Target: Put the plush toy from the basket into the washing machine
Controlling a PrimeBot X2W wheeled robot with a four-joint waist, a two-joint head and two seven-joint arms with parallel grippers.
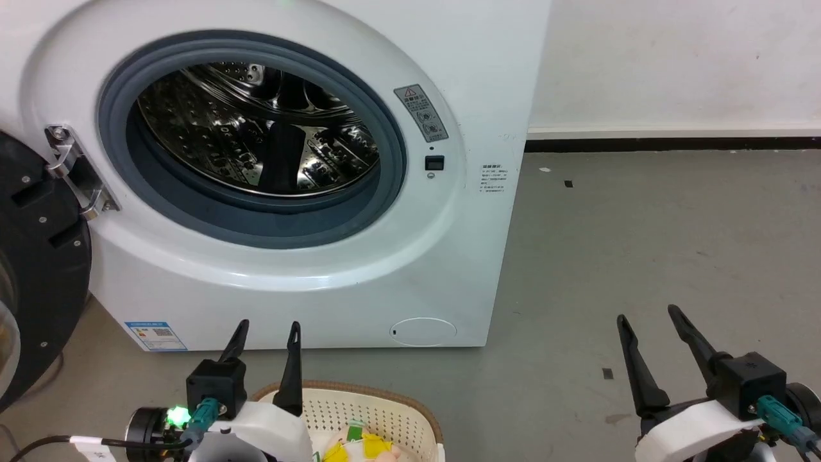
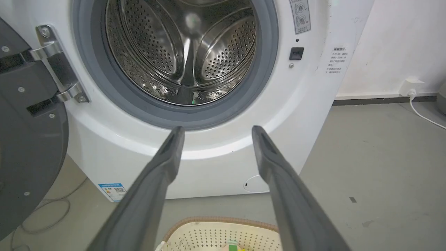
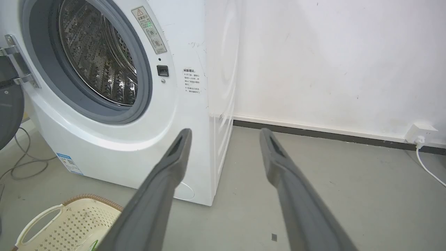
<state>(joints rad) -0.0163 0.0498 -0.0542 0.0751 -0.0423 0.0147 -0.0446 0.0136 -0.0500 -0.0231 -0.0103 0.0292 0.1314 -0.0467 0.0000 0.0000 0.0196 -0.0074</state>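
At the far left the black door (image 1: 38, 269) hangs swung open on its hinge (image 1: 74, 170), so the mouth of the washing machine (image 1: 321, 289) is free, and we see nothing in the steel drum (image 1: 256, 128). The door is our first worry. It stands close beside the path our left arm would likely take, and a wide swing up from below could knock it part-way shut or catch the hinge.

Next comes our left gripper (image 1: 269, 324), its two fingers spread apart with nothing between them. It points at the machine's lower front, over the left side of the basket (image 1: 359, 388). The plush toy (image 1: 362, 449) lies inside the basket, cut off by the bottom edge of the head view, so we judge the carrying not yet begun.

The toy sits below and behind the fingertips, so a poorly aimed reach could close on the perforated wall or the brown rim and drag or tip the light basket. The toy is also soft, so a pinch on one bit may let the rest dangle. It could then snag on the grey seal (image 1: 256, 221) or drop short of the drum.

At the right, our right gripper (image 1: 646, 314) is likewise spread and holds nothing. It hangs over the floor (image 1: 641, 224), well apart from the rest, and we see little risk there
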